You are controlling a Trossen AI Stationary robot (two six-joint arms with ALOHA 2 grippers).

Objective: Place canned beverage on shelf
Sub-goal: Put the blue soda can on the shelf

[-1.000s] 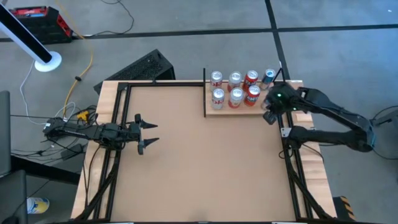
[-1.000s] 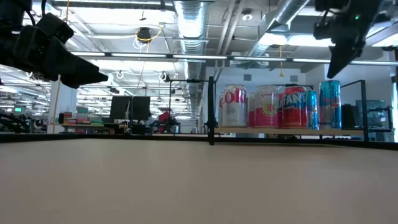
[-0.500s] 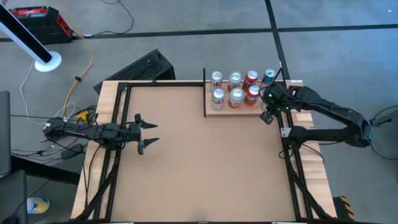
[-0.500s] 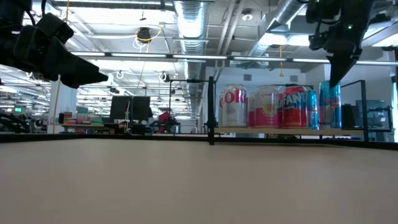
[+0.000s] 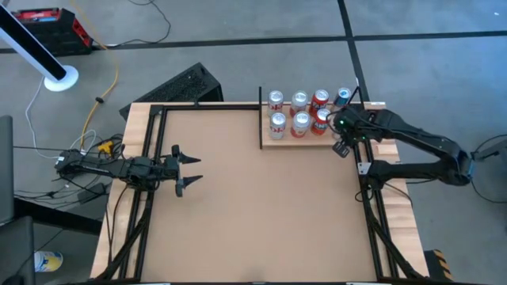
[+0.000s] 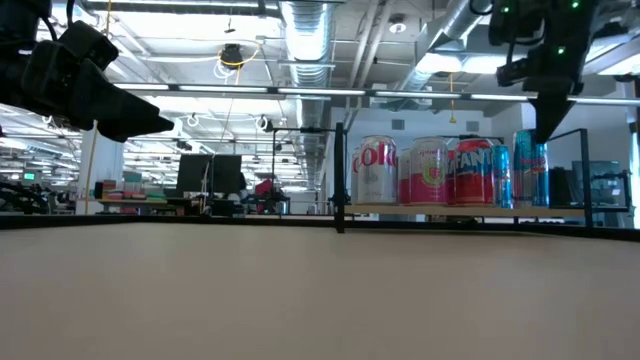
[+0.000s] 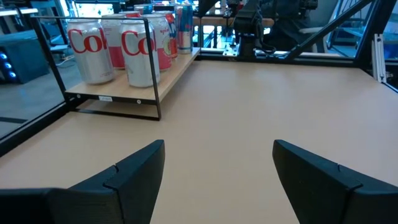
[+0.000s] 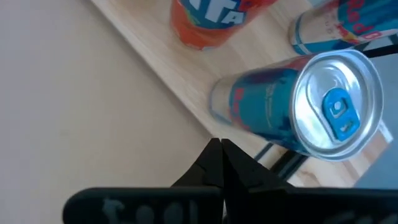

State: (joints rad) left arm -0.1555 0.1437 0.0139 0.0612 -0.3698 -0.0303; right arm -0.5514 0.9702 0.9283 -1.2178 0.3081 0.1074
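The shelf (image 5: pixel 269 141), a small pale wood board with thin black posts, stands at the table's far right with several cans upright on it. A slim blue can (image 8: pixel 292 106) with a silver top stands at the shelf's right end (image 6: pixel 530 165), beside an orange can (image 8: pixel 211 18). My right gripper (image 8: pixel 221 149) is shut and empty. It points steeply down, its tip (image 6: pixel 545 135) level with the blue can's top and just on the can's near side, over the shelf's edge. No touch shows. My left gripper (image 5: pixel 194 170) waits open and level at the table's left.
Red-and-white cans (image 7: pixel 140 50) fill the shelf's left part, and a second blue can (image 8: pixel 336 31) stands behind the first. Black frame rails (image 5: pixel 146 158) run along the table's left and right sides. The brown tabletop (image 5: pixel 261 214) spreads between the two arms.
My right gripper, shut throughout, has tipped more steeply downward and sunk a little, its wrist shifting toward the table's left over the shelf's right end, closer to the slim blue can. The cans have not moved.
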